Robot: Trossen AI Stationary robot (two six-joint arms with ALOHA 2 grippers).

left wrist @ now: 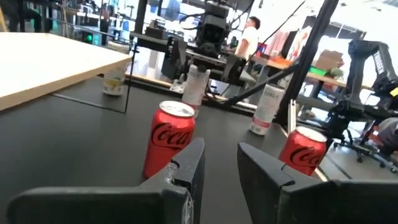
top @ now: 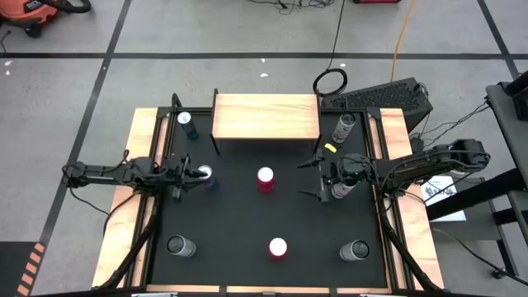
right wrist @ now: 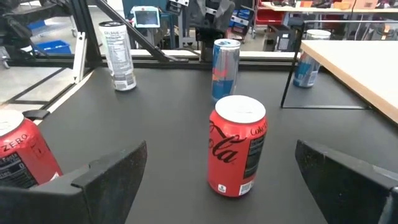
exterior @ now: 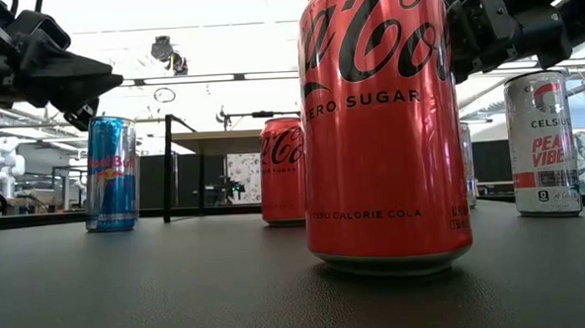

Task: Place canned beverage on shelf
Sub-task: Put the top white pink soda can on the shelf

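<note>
While your right gripper (top: 316, 177) sits wide open facing the red can (top: 265, 179), your left gripper (top: 195, 173) looks narrow and empty.

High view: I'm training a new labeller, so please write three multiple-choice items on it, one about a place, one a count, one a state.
1. Where on the table is the shelf?
A. top middle of the picture
B. bottom left corner
C. under the right arm

2. How many red cans stand on the table?
A. one
B. two
C. four

3. The right hand is:
A. open, holding nothing
B. shut on a can
C. out of view

Answers:
1 A: the wooden board stands at the table's top edge, centred.
2 B: one red can stands mid-table, a second red can below it.
3 A: its fingers are spread wide, with nothing between them.
</note>
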